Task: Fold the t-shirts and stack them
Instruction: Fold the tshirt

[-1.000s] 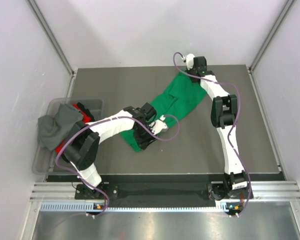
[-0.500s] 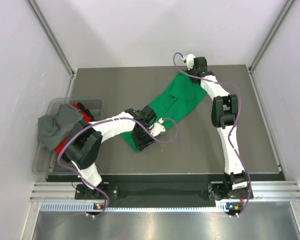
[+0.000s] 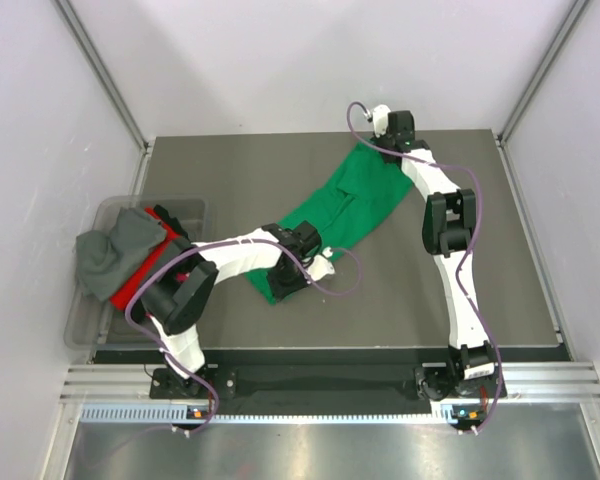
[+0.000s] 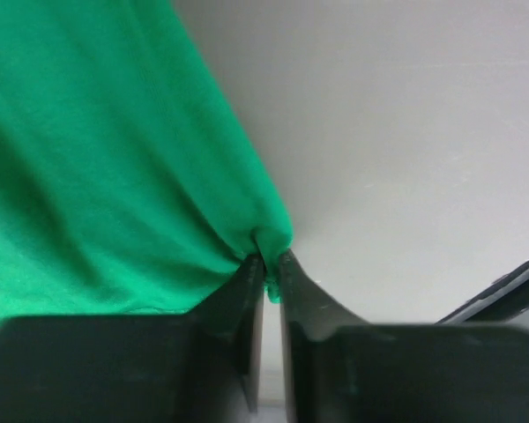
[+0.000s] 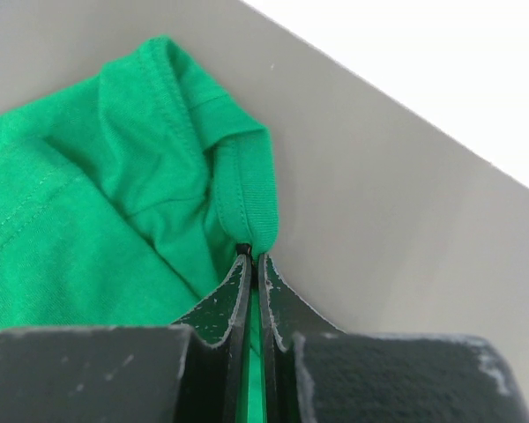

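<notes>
A bright green t-shirt (image 3: 345, 205) lies stretched in a diagonal band across the dark table (image 3: 230, 170), from far right down to near centre. My left gripper (image 3: 292, 284) sits at its near lower end, shut on a pinch of the green cloth (image 4: 271, 242). My right gripper (image 3: 372, 150) is at the far upper end, shut on the ribbed edge of the shirt (image 5: 254, 207). More t-shirts, grey (image 3: 110, 255) and red (image 3: 140, 280), are heaped in the bin at the left.
A clear plastic bin (image 3: 190, 208) stands at the table's left edge, with the grey shirt hanging over its rim. White walls and metal frame posts (image 3: 100, 70) enclose the table on three sides. Purple cables (image 3: 340, 285) loop off both arms.
The left gripper has slid slightly left along the shirt's near end and closed on the cloth. The right gripper keeps its hold at the far end.
</notes>
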Robot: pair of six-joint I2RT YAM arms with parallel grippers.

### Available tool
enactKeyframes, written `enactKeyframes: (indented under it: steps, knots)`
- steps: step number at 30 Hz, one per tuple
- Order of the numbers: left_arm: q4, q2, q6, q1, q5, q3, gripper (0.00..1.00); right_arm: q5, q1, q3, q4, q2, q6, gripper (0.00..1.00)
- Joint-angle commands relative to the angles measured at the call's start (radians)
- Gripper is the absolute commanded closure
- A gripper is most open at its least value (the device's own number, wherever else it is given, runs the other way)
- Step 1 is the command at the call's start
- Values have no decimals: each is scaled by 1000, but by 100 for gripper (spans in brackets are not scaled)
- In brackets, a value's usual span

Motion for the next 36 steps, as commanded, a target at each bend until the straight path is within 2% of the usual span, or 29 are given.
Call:
enactKeyframes:
  steps: [1,2,3,10,19,33,35,36]
  knots:
    - [-27,64,-6,-75,102,-3,94,-10,0,81,35,13,2,100]
    - [-32,71,-8,-87,107,8,99,-8,2,90,36,19,-2,100]
    - [-38,77,-11,-99,117,17,100,-5,5,100,37,25,-11,100]
    - [-76,173,-34,-214,206,132,100,-5,22,95,109,26,-46,100]
    - [-124,275,-63,-305,297,301,100,-11,46,98,178,31,-55,100]
    - [-176,351,-103,-345,377,638,100,-54,140,130,342,83,-112,100]
    - [-171,357,-115,-349,366,675,97,-77,137,111,386,73,-85,93]
    - [-170,359,-119,-354,355,683,94,-79,135,63,448,42,-77,85]
